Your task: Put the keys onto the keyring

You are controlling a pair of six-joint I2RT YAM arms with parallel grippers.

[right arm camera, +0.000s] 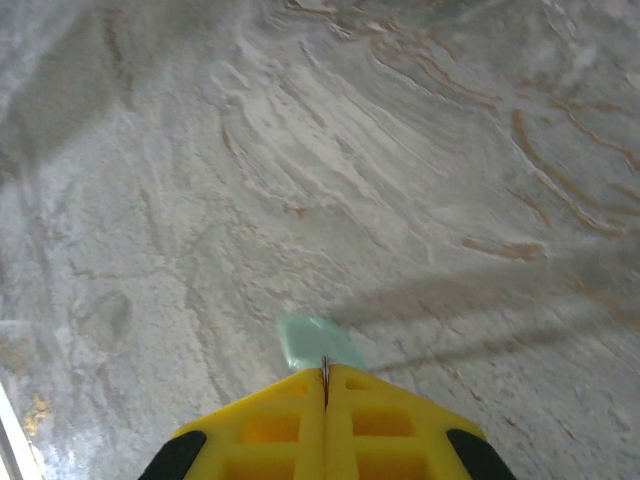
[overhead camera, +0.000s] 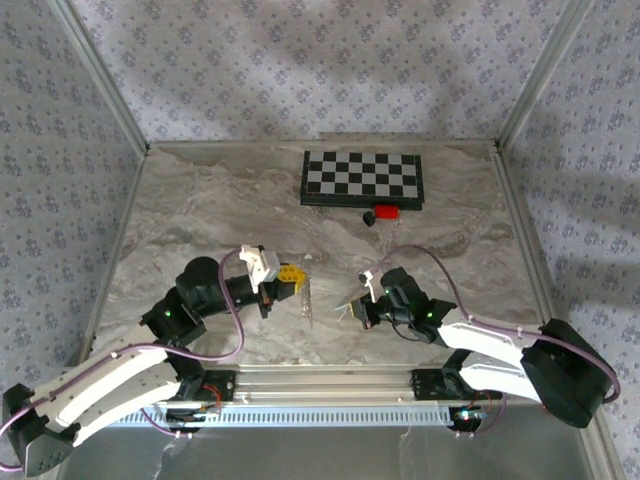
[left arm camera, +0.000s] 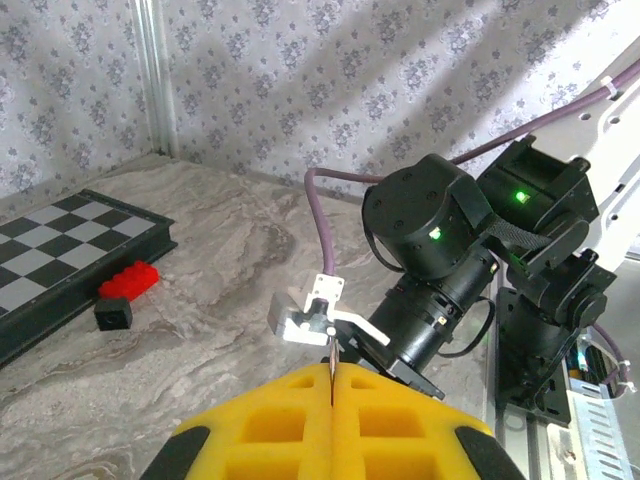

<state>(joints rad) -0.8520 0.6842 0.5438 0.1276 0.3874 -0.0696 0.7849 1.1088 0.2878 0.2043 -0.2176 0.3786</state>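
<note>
On my overhead feed, both arms reach in over the marbled table (overhead camera: 200,200) and their tips face each other near its middle, close together but apart. The left end effector (overhead camera: 292,281) is fully closed. In its wrist camera the yellow fingers (left arm camera: 270,420) press flat together and a thin strand of the keyring (left arm camera: 330,352) sticks up out of the seam between them. From above I see a short, thin length of that chain (overhead camera: 306,300) hanging just beside the left fingertips. I cannot tell whether its lower end touches the table.

The right end effector (overhead camera: 362,308) is also clamped shut. Its own camera shows the two yellow fingers (right arm camera: 390,420) meeting, with the pale mint-green head of the key (right arm camera: 318,342) poking out past the tips. The blade is hidden between the pads. The key sits over bare marble, and I cannot judge whether it is touching the surface.

At the far side of the table lies the checkerboard (overhead camera: 362,178). A red block (overhead camera: 386,212) and a black block (overhead camera: 369,218) sit just in front of it, well apart from both end effectors.
</note>
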